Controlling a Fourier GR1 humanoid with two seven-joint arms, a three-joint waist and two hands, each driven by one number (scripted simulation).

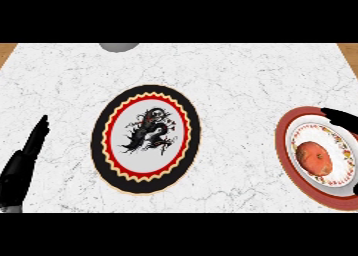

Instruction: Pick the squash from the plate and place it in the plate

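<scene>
The squash [315,156], orange and round, lies in the middle of the red-rimmed plate [291,170] at the right side of the marble counter [234,75]. The right hand [346,118] reaches in from the right edge around this plate: one black finger stretches over the plate's upper rim, above the squash, and another tip shows at the plate's lower right rim. The fingers are spread wide on either side of the squash and do not touch it. Most of the hand is cut off by the edge of the view.

To the left of the squash's plate, well apart from it, the black plate [146,138] with a red ring and a dark dragon figure sits in the middle of the counter. Farther left of that, the left hand [23,165] shows near the lower left edge, fingers straight and pointing up, holding nothing. A grey rounded thing [120,46] peeks in at the counter's far edge, above the black plate.
</scene>
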